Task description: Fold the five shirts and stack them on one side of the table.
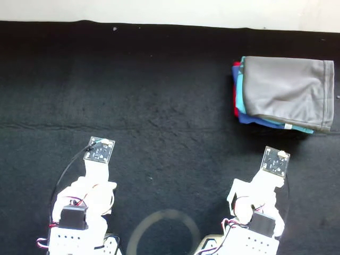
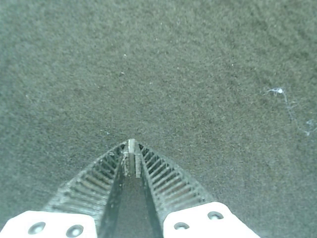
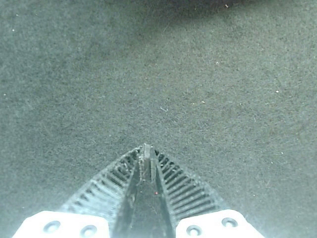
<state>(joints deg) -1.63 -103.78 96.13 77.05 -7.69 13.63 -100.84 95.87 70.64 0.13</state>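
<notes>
Table [image 1: 159, 101], covered in black cloth, spans the high view; a pale wall strip runs along the far edge.

Stack of shirts [image 1: 284, 95] sits on the far part of the cloth, toward one side, well apart from one arm and just beyond the end of the other. Grey shirt [image 1: 289, 87] lies folded on top. Teal, blue and red edges show beneath it along the stack's side and near edge. Four colours can be told apart; whether a fifth shirt lies inside cannot be told.

Two arms sit folded back at the near edge, one [image 1: 85, 202] well away from the stack, the other [image 1: 257, 204] on the stack's side. Which is left and which is right cannot be settled from the wrist views, as both look onto bare cloth.

Left gripper [image 2: 131, 151]: ribbed jaws pressed together at the tips, nothing between them. Right gripper [image 3: 146, 153]: same, jaws closed tip to tip and holding nothing.

Progress, as a judgement: every shirt in sight is folded and in the stack, so the task looks finished or all but finished, with only the count of five unconfirmed.

Writing: a small white tag [image 1: 288, 126] pokes out at the stack's near edge, too small to read. Pale lint thread [image 2: 283, 95] lies on the cloth in the left wrist view.
</notes>
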